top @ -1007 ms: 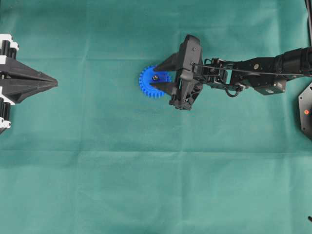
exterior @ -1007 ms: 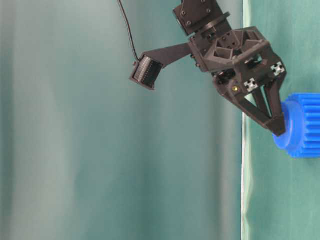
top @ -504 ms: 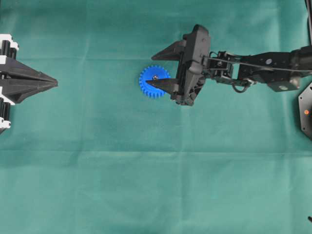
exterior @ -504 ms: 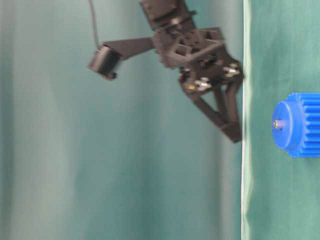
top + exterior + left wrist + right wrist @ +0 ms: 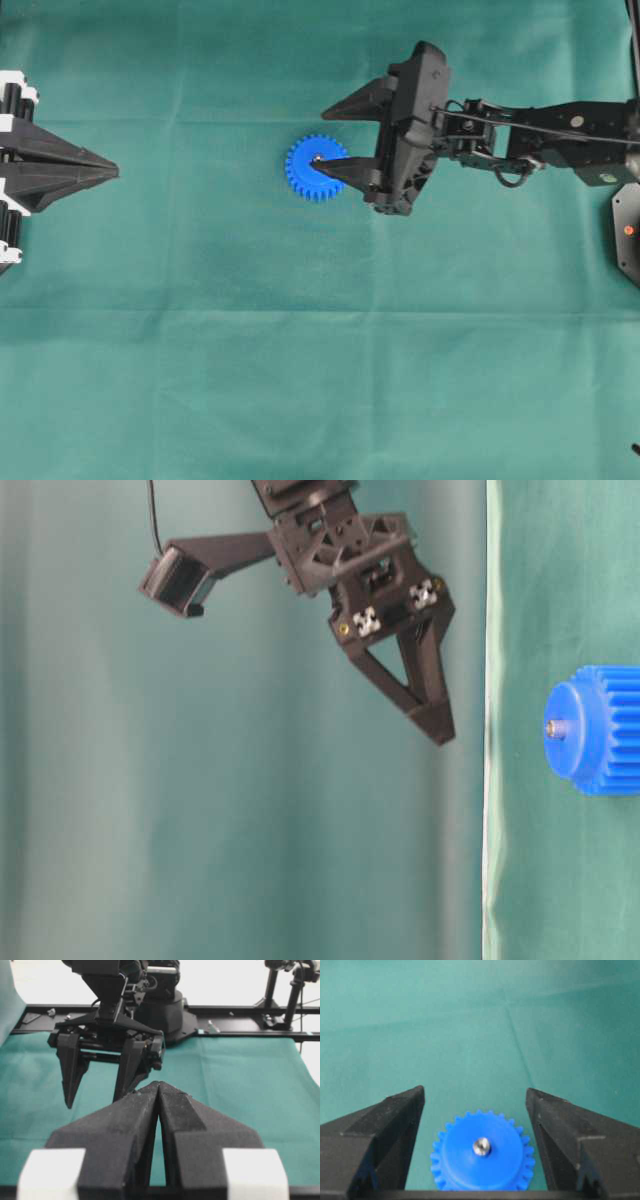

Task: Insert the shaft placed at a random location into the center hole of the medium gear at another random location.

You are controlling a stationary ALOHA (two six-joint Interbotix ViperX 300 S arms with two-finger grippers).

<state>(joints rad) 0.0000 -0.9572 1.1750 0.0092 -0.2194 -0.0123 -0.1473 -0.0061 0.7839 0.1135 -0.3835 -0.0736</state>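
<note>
The blue medium gear (image 5: 300,176) lies flat on the green cloth, left of my right gripper. The silvery shaft (image 5: 481,1146) stands upright in its center hole, its tip poking above the hub (image 5: 553,729). My right gripper (image 5: 322,138) hangs above the gear, open, touching nothing. In the right wrist view its fingers (image 5: 395,1115) flank the gear from above. In the table-level view its tips (image 5: 438,730) are well clear of the hub. My left gripper (image 5: 112,172) rests at the far left edge, shut and empty (image 5: 159,1085).
A black base with a red light (image 5: 628,228) sits at the right edge. The green cloth (image 5: 300,350) covers the table, with creases running across it. Black frame rails (image 5: 240,1010) stand behind the right arm.
My right gripper has risen off the gear and drawn back to the right, jaws wide, leaving the shaft standing in the hub. The left arm has not moved.
</note>
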